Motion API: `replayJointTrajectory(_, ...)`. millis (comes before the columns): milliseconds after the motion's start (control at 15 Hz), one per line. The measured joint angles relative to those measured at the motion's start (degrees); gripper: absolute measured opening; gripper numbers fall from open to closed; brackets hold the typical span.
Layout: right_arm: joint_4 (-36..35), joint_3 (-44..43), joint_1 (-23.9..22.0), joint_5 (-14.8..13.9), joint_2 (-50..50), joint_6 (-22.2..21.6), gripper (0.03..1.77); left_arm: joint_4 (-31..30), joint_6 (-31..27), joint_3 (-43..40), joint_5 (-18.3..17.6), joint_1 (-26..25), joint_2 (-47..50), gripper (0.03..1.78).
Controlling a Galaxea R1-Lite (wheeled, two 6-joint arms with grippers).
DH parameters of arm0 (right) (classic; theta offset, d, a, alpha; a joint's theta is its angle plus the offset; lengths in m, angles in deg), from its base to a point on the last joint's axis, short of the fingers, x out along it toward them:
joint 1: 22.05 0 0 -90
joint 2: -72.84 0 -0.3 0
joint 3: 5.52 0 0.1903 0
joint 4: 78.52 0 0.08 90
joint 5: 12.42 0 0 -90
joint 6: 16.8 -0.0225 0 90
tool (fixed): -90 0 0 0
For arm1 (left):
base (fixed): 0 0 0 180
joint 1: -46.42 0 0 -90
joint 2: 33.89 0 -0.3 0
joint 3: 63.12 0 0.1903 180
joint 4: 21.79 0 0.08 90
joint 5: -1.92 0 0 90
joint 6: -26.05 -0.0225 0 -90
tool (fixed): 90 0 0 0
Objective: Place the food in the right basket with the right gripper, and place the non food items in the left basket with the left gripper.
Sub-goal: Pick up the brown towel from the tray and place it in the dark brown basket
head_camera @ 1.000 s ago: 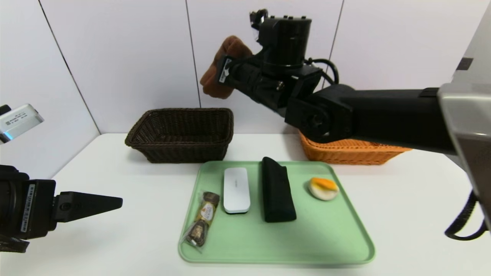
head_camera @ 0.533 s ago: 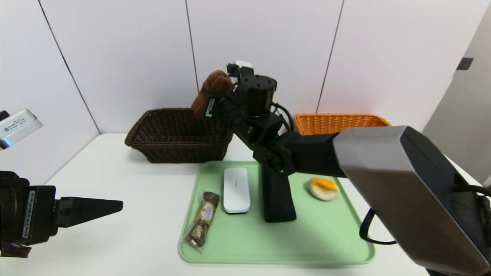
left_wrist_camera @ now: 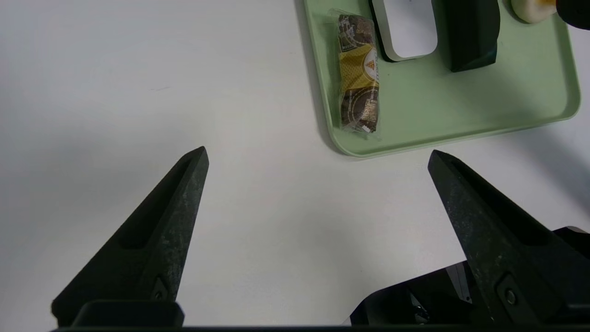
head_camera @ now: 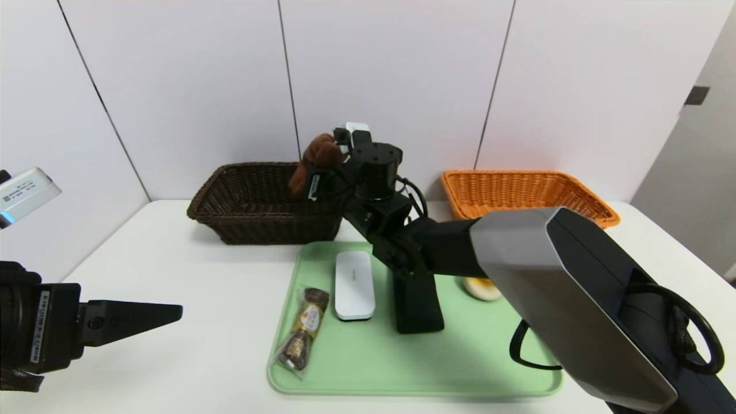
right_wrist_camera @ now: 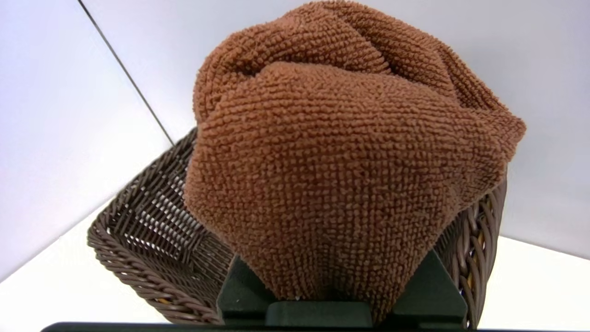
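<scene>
Brown towel (right_wrist_camera: 341, 157), pinched between the partly parted fingers (right_wrist_camera: 428, 290) of the right gripper (right_wrist_camera: 332, 295) at the dark wicker basket (head_camera: 264, 227); best lowered well inside the rim before release. Left gripper (left_wrist_camera: 318, 157) parked wide open, empty, above the tabletop (left_wrist_camera: 258, 221).

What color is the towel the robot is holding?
Reddish brown towel, best seen in the right wrist view.

Pretty sure this is some kind of robotics lab or test setup. You've got black robot arms with exposed cables (head_camera: 415, 192) reaching over a plain white counter (head_camera: 172, 259), flat white panels (head_camera: 201, 80) with thin dark seams behind it, and a green tray (head_camera: 368, 368) of mixed items laid out in front of two wicker baskets, dark brown (head_camera: 276, 226) and orange (head_camera: 517, 190).
</scene>
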Motion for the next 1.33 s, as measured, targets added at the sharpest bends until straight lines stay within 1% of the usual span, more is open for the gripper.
replayJointTrajectory(267, 0.5, 0.0, 0.0, 0.0, 1.0, 0.4, 0.4, 0.0, -0.1, -0.1, -0.1, 0.0, -0.1, 1.69)
replayJointTrajectory(333, 0.3, 0.0, -0.1, -0.1, 1.3, 1.5, 0.5, 0.0, -0.3, -0.2, -0.1, 0.0, -0.1, 1.69)
replayJointTrajectory(400, -0.1, 0.0, -0.1, 0.1, 1.6, 2.9, 0.66, -0.1, -0.5, -0.2, -0.1, 0.0, -0.1, 1.69)
replayJointTrajectory(533, -0.3, 0.0, -0.2, 1.0, 1.8, 3.2, 0.9, -0.1, -0.5, -0.4, -0.1, 0.0, -0.2, 1.69)
replayJointTrajectory(733, -0.3, 0.0, -0.3, 1.0, 1.6, 3.3, 1.16, -0.1, -0.5, -0.4, -0.2, 0.0, -0.2, 1.69)
replayJointTrajectory(1000, 0.7, 0.0, -0.3, 1.2, -0.2, 3.1, 1.38, -0.3, -0.5, 0.1, -0.1, 0.0, -0.2, 1.69)
replayJointTrajectory(1267, 2.6, 0.0, -0.9, 1.0, -1.5, 3.5, 1.51, -1.4, -0.5, 0.0, -0.2, 0.1, -0.2, 1.69)
replayJointTrajectory(1333, 3.1, 0.0, -1.4, 0.4, -1.7, 4.0, 1.53, -1.4, -0.5, -0.1, -0.2, 0.1, -0.1, 1.69)
